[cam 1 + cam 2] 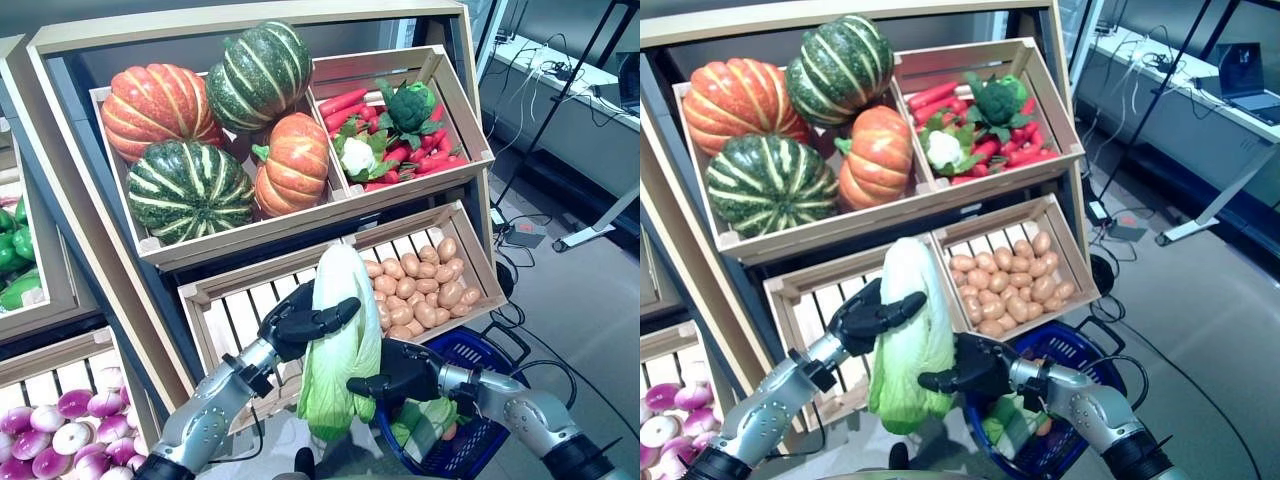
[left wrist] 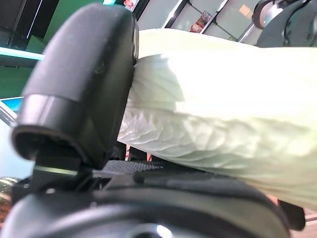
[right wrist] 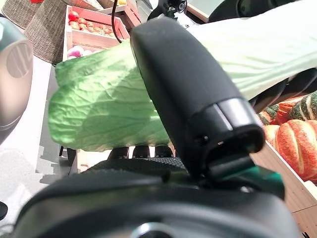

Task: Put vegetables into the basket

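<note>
A long napa cabbage [image 1: 340, 335] hangs upright in front of the lower shelf, white at the top and leafy green at the bottom. My left hand [image 1: 300, 322] is shut on its upper part, thumb [image 2: 84, 84] pressed against the pale ribs [image 2: 218, 114]. My right hand [image 1: 400, 372] is open at the green lower leaves [image 3: 104, 111], thumb [image 3: 193, 99] across them. The blue basket [image 1: 470, 365] stands on the floor below and to the right, with some greens [image 1: 425, 415] inside.
The wooden stand holds pumpkins [image 1: 205, 125], a crate of radishes, broccoli and cauliflower [image 1: 390, 135], a crate of potatoes [image 1: 420, 290] and an empty slatted crate [image 1: 235, 320]. Onions [image 1: 60, 430] lie at lower left, green peppers [image 1: 12, 255] at far left. A desk with cables [image 1: 560, 85] is at right.
</note>
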You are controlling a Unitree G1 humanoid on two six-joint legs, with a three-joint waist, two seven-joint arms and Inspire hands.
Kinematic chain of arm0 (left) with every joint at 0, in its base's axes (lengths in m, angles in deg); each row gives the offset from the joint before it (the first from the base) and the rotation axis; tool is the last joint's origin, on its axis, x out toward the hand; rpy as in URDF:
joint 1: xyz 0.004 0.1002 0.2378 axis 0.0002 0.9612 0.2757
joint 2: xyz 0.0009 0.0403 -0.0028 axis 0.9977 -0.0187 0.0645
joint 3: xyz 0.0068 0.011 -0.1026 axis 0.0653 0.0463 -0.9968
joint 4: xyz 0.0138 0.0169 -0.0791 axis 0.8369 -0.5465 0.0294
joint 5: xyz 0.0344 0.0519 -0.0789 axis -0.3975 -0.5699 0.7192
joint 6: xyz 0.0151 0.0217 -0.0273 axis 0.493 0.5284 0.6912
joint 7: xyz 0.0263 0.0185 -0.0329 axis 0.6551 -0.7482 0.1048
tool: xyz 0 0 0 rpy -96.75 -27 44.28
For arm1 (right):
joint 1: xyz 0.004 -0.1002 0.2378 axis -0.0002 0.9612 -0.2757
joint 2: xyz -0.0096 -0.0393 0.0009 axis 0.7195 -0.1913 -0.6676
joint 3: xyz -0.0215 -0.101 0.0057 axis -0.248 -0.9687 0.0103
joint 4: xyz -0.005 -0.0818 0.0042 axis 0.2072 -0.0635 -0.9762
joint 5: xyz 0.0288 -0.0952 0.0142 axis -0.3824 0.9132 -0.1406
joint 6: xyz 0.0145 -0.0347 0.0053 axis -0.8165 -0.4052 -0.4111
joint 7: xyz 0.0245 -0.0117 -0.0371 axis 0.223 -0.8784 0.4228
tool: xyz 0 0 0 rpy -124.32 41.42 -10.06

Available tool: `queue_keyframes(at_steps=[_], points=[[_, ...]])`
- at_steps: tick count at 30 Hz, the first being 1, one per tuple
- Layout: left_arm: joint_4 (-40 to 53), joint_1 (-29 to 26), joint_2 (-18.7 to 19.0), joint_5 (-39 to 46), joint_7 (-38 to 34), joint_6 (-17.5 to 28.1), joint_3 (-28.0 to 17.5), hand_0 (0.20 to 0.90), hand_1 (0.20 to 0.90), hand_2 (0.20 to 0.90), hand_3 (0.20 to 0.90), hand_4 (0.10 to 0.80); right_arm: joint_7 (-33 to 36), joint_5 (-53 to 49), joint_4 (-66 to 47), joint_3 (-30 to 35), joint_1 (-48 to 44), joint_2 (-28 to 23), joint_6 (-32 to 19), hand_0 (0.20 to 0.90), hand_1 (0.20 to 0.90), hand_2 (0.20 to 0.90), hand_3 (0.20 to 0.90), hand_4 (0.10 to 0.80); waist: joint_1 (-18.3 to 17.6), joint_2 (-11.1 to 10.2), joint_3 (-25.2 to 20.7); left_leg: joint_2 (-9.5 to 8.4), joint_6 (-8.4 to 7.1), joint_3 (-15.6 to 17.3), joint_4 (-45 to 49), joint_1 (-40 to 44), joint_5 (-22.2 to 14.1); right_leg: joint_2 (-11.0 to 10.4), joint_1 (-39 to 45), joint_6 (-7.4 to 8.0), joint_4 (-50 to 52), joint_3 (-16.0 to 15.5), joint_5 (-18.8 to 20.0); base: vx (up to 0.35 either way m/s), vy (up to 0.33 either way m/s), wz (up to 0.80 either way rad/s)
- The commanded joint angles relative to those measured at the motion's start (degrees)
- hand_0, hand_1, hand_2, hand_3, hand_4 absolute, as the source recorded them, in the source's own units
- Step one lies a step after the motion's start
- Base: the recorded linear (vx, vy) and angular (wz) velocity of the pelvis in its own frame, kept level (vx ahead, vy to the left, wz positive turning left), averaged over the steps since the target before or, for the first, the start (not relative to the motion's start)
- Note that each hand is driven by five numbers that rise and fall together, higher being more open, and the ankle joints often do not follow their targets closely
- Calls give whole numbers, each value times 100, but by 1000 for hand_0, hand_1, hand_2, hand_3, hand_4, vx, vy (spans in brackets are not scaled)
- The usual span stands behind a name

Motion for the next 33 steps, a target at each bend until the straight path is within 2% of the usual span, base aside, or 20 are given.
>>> queue_keyframes(at_steps=[1, 8, 11, 21, 33], points=[[365, -705, -581, 636, 618, 215, 321, 300, 300, 300, 300, 400, -672, -956, -442, -55, -578, 547, -280, 900, 900, 900, 900, 800, -38, -74, -233, 193, -202, 131, 10, 522, -773, -267, -352, 189, -179, 194, 683, 0, 0, 0], [413, -620, -506, 660, 692, 179, 109, 300, 300, 300, 300, 400, -951, -1175, -559, 469, -284, 225, -131, 900, 900, 900, 900, 800, -90, -104, -203, 209, -200, 145, 10, 517, -777, -254, -379, 202, -164, 244, 700, -5, -4, -1], [444, -631, -509, 678, 685, 179, 99, 300, 300, 300, 300, 400, -1071, -1145, -569, 491, -217, 220, -119, 900, 900, 900, 900, 800, -104, -110, -191, 218, -205, 146, 10, 509, -778, -255, -386, 209, -169, 234, 708, 0, 0, 0], [403, -724, -600, 811, 771, 345, 329, 300, 300, 300, 300, 400, -1378, -1090, -613, 44, -341, 498, -157, 900, 900, 900, 900, 800, -105, -93, -184, 233, -209, 155, 10, 504, -764, -249, -380, 198, -191, 241, 700, -9, -1, -3], [374, -780, -762, 800, 883, 318, 527, 300, 300, 300, 300, 400, -1327, -973, -565, -365, -566, 928, -96, 900, 900, 900, 900, 800, -72, -65, -223, 230, -226, 143, 10, 510, -764, -262, -354, 188, -215, 238, 683, 0, 0, 0]])
